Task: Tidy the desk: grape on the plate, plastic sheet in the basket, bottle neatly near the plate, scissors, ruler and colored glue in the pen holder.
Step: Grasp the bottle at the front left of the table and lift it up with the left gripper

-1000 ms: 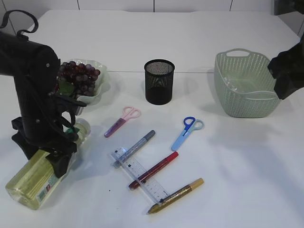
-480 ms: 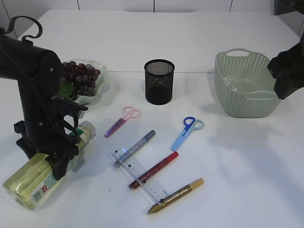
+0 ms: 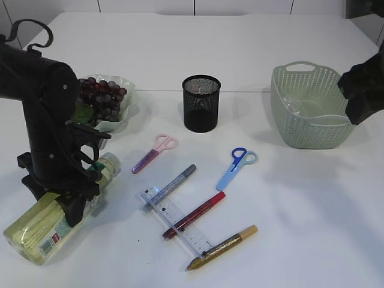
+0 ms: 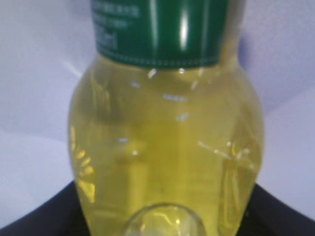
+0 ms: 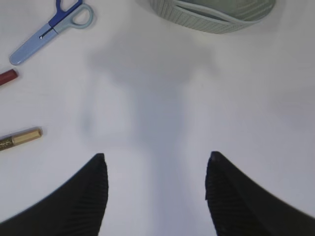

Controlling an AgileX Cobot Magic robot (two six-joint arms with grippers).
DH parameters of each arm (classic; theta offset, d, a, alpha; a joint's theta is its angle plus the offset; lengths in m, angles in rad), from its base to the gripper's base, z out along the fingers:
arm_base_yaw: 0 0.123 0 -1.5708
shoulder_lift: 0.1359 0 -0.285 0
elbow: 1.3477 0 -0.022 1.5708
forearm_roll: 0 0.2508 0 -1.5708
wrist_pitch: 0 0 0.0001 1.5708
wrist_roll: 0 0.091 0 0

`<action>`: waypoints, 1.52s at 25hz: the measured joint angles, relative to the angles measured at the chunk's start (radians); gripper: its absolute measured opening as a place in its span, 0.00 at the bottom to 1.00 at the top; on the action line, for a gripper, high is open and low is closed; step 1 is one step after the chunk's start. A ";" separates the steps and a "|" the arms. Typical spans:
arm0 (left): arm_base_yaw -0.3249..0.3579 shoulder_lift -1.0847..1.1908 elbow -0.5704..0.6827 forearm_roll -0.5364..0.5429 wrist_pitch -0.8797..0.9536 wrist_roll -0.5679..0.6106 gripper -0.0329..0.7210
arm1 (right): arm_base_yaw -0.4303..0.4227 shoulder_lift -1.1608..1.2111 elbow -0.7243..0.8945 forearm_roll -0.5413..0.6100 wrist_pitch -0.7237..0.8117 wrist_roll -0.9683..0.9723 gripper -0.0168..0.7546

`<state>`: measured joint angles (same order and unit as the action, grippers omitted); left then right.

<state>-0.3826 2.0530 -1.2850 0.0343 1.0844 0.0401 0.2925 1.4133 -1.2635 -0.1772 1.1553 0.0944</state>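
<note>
The left end effector straddles the bottle, which lies on its side on the tabletop in front of the plate; it grips the bottle. The right end effector hangs wide and empty near the basket.

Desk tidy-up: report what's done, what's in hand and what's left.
Done: the grapes sit on the plate, and a clear sheet seems to lie in the basket. In hand: the left gripper is down over the lying bottle; its fingers have closed on it. Left: both scissors, the ruler and three glue pens are outside the holder. The right gripper hangs open, empty.
</note>
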 joint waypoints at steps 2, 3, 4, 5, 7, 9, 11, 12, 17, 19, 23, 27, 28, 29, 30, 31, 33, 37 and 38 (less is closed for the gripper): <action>0.000 0.000 0.000 0.000 -0.001 0.000 0.64 | 0.000 0.000 0.000 0.000 0.001 0.000 0.66; 0.000 0.000 0.000 -0.001 -0.001 0.000 0.64 | 0.000 0.000 0.000 0.000 -0.001 -0.002 0.66; 0.000 0.000 0.000 -0.007 0.007 0.000 0.64 | 0.000 0.000 0.000 0.000 -0.001 -0.002 0.66; 0.002 0.000 0.000 -0.018 0.013 0.009 0.64 | 0.000 0.000 0.000 0.000 -0.002 -0.002 0.66; 0.002 0.000 0.000 -0.034 0.039 0.028 0.64 | 0.000 0.000 0.000 0.000 -0.005 -0.002 0.66; 0.011 0.000 0.000 -0.045 0.052 0.037 0.64 | 0.000 0.000 0.000 0.000 -0.010 -0.002 0.66; 0.018 -0.003 0.000 -0.050 0.050 0.050 0.64 | 0.000 0.000 0.000 0.000 -0.012 -0.002 0.66; 0.022 -0.010 0.005 -0.050 0.040 0.052 0.64 | 0.000 0.000 0.000 0.000 -0.014 -0.002 0.66; 0.026 -0.126 0.012 -0.026 -0.062 0.065 0.64 | 0.000 0.000 0.000 0.000 -0.014 -0.002 0.66; 0.026 -0.190 0.012 -0.016 -0.090 0.088 0.64 | 0.000 0.000 0.000 0.000 -0.014 -0.002 0.66; 0.029 -0.310 0.037 -0.014 -0.142 0.135 0.64 | 0.000 0.000 0.000 0.000 -0.014 -0.002 0.66; 0.029 -0.440 0.153 -0.014 -0.291 0.147 0.64 | 0.000 0.000 0.000 0.000 -0.014 -0.002 0.66; 0.029 -0.475 0.194 -0.014 -0.339 0.146 0.64 | 0.000 0.000 0.000 0.000 -0.014 -0.002 0.66; 0.029 -0.510 0.229 -0.014 -0.381 0.147 0.64 | 0.000 0.000 0.000 0.000 -0.014 -0.002 0.66; 0.029 -0.537 0.271 -0.019 -0.432 0.149 0.64 | 0.000 0.000 0.000 0.000 -0.014 -0.002 0.66; 0.029 -0.569 0.314 -0.025 -0.482 0.149 0.64 | 0.000 0.000 0.000 0.000 -0.012 -0.002 0.66; 0.029 -0.623 0.393 -0.034 -0.580 0.150 0.64 | 0.000 0.000 0.000 0.000 -0.012 -0.002 0.66; 0.029 -0.674 0.551 -0.101 -0.826 0.150 0.64 | 0.000 0.000 0.000 0.008 -0.012 -0.002 0.66; 0.029 -0.679 0.588 -0.127 -0.901 0.150 0.64 | 0.000 0.000 0.000 0.016 -0.012 -0.002 0.66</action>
<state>-0.3541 1.3744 -0.6969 -0.0930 0.1837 0.1906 0.2925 1.4133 -1.2635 -0.1613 1.1436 0.0927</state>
